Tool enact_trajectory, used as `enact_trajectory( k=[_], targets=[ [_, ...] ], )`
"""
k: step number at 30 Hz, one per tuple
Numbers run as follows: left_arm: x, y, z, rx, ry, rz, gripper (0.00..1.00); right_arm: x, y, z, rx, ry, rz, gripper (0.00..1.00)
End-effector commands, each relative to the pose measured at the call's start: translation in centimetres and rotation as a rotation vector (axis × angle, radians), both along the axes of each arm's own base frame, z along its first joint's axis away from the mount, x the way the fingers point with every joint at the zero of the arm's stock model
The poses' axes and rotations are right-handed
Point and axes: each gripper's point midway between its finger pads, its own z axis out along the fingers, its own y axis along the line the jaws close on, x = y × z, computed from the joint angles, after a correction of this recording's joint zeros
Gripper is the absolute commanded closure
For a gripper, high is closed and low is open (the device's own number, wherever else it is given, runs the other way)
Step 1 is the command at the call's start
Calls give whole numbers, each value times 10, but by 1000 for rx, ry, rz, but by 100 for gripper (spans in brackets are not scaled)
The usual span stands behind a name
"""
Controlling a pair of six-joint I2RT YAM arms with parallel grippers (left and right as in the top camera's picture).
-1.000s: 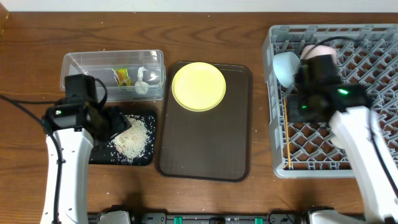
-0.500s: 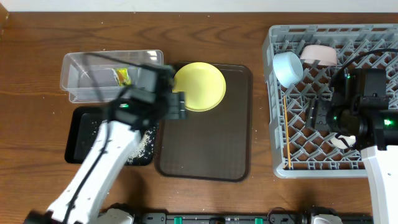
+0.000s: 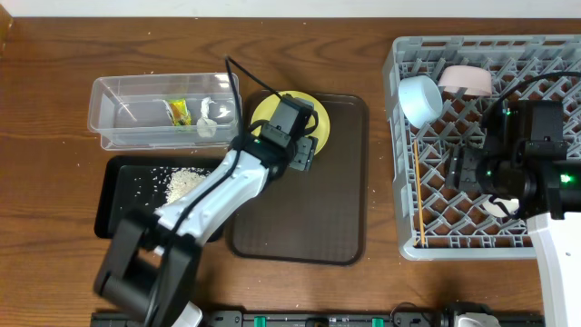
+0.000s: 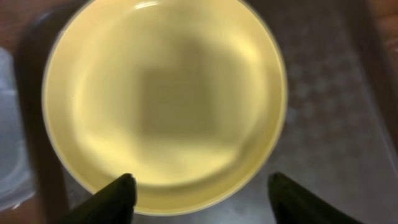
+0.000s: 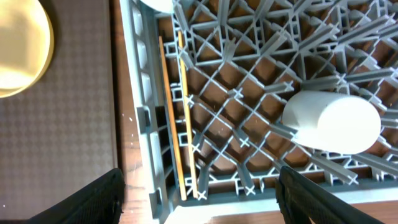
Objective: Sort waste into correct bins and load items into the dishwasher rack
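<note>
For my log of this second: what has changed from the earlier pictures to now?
The left gripper swung right from the black tray to hover open over the yellow plate. The right gripper drew back from the light blue bowl toward the rack's near side, open. Plate, chopsticks and wrapper stayed put.

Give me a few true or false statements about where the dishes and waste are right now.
1. The yellow plate lies on the brown tray. True.
2. The chopsticks lie on the brown tray. False: they lie inside the rack, along one wall.
3. The rice is heaped on the yellow plate. False: it is on the black tray.
4. The left gripper is open over the yellow plate. True.
</note>
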Motion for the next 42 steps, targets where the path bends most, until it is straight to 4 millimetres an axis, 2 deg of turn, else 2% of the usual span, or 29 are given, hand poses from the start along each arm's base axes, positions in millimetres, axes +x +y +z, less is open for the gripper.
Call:
enact_trajectory(
  k=[1, 5, 11, 18, 21, 25, 29, 33, 36, 42],
  targets=[
    [7, 6, -20, 36, 15, 35, 36, -4, -2, -2, 1, 17, -1, 23],
    [9, 4, -40, 50, 38, 35, 36, -5, -2, -3, 1, 24, -1, 23],
    [-2, 1, -55, 39, 106, 19, 37, -7, -2, -4, 2, 33, -1, 23],
    [-50, -36, -60, -169, 347, -67, 41, -4, -2, -3, 1, 20, -1, 22],
    [-73, -48, -60, -205, 433, -116, 41, -3, -2, -2, 1, 16, -1, 22],
    [-98, -51, -64, -168, 508, -143, 41, -1, -2, -1, 1, 5, -1, 20],
    [-107, -49, -64, -152, 533, -145, 41, 2, -2, 0, 4, -6, 1, 18],
    [-101, -43, -48, -165, 500, -131, 39, 11, 17, 4, 67, -46, 92, 18],
    [-91, -33, -25, -164, 431, -107, 37, 24, 34, 8, 113, -91, 152, 18],
    [-82, 12, 34, -124, 283, -7, 35, 48, 81, 9, 185, -150, 299, 18]
  ],
)
